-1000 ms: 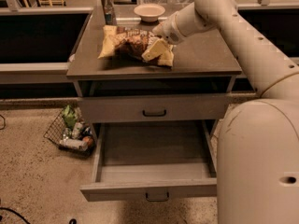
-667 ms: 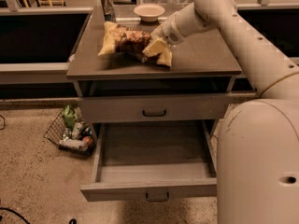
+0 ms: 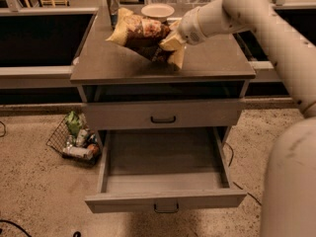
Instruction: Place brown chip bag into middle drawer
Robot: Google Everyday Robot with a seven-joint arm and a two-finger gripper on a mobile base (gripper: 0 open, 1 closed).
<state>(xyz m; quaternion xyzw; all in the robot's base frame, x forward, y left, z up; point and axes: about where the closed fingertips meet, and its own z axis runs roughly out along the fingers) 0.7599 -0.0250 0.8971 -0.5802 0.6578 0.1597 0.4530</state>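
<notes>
hidden: gripper (image 3: 171, 42), in yellow end of brown chip bag (image 3: 142, 31); cut off: arm (image 3: 276, 28), at right edge

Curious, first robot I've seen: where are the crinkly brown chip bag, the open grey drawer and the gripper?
crinkly brown chip bag (image 3: 141, 32), camera view, dark middle.
open grey drawer (image 3: 197, 200), camera view, front panel.
gripper (image 3: 171, 41), camera view, bag's right end.

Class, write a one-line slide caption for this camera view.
Gripper grips the brown chip bag over the cabinet top; the middle drawer stands open below.
</notes>
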